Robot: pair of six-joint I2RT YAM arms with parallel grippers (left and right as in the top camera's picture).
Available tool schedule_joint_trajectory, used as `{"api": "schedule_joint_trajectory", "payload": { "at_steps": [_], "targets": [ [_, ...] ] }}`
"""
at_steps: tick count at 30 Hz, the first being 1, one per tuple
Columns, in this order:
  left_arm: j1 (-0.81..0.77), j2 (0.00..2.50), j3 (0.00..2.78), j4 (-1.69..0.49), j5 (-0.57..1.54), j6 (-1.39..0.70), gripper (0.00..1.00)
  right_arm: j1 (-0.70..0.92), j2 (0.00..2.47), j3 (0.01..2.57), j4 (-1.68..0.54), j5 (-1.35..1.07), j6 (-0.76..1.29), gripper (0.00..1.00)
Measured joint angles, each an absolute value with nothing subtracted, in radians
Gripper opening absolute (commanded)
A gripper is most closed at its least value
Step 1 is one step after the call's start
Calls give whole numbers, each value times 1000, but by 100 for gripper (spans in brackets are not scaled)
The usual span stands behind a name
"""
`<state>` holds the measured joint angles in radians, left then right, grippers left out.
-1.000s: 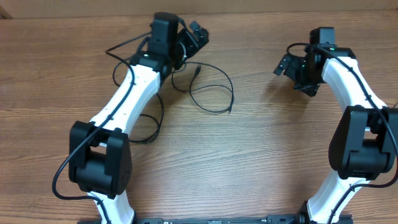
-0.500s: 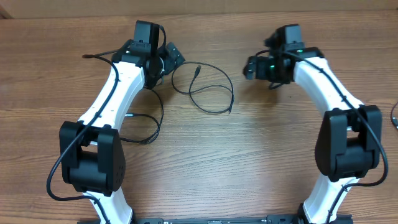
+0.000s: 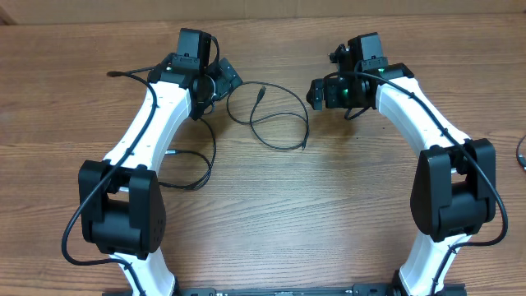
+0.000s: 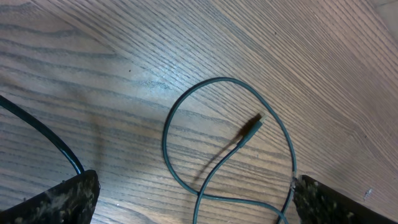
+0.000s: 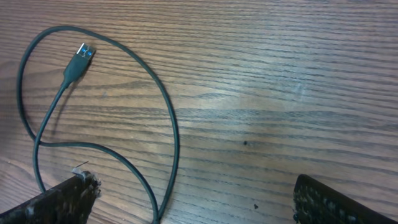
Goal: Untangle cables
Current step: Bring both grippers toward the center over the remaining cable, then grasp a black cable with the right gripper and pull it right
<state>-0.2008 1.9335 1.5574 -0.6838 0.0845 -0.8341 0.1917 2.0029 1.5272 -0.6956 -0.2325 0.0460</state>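
A thin black cable [image 3: 260, 93] lies in loops on the wooden table between my two grippers, with one plug end inside the loop. My left gripper [image 3: 223, 80] is open just left of the loops; in the left wrist view the cable [image 4: 252, 129] crosses itself between the open fingers [image 4: 196, 208]. My right gripper [image 3: 316, 92] is open just right of the loops; the right wrist view shows the cable's silvery plug [image 5: 79, 59] and a strand running down between the fingers [image 5: 196, 205]. A second cable with a small plug [image 3: 173, 152] curves beside the left arm.
A short piece of another black cord [image 3: 522, 152] shows at the table's right edge. The left arm [image 3: 156, 123] lies over part of the second cable. The table's far edge runs just behind both grippers.
My right gripper has moved left, from the far right up to the cable loops. My left gripper shifted a little left a second ago and has since held still. The cables have not moved.
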Motion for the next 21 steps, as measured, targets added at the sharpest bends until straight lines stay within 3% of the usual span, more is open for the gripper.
{"api": "schedule_joint_trajectory", "payload": {
  "at_steps": [13, 21],
  "targets": [
    [-201, 1934, 1557, -684, 84, -834, 100, 251, 2055, 1459, -747, -274, -267, 99],
    [-201, 1934, 1557, -684, 83, -834, 99, 305, 2077, 1411, -621, -230, -371, 78]
  ]
}}
